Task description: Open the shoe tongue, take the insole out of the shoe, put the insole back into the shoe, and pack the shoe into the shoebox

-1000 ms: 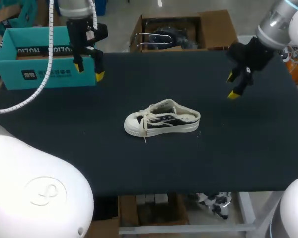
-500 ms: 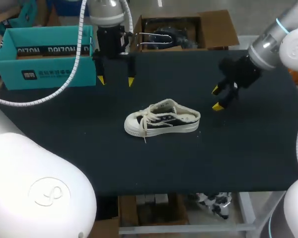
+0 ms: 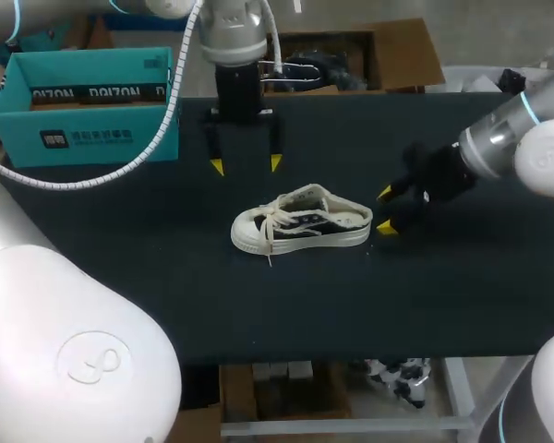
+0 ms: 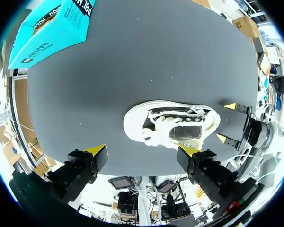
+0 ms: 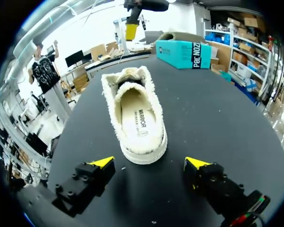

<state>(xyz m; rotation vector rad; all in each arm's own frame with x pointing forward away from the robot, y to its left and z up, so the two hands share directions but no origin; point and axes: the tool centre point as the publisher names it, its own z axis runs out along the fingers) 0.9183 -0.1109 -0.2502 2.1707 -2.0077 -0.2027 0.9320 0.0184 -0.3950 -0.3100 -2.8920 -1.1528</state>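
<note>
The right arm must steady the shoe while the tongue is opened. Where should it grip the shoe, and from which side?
Probably the heel, from behind the shoe. It stands upright on its sole, heel facing the open right gripper, and the rounded heel looks narrower than that gripper's opening. That leaves the laces free for the left gripper.

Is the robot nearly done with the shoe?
No, nothing looks done yet. The shoe lies on the table with the insole inside. The left gripper and right gripper hang open near it, holding nothing. Every step is left, up to packing it into the shoebox.
</note>
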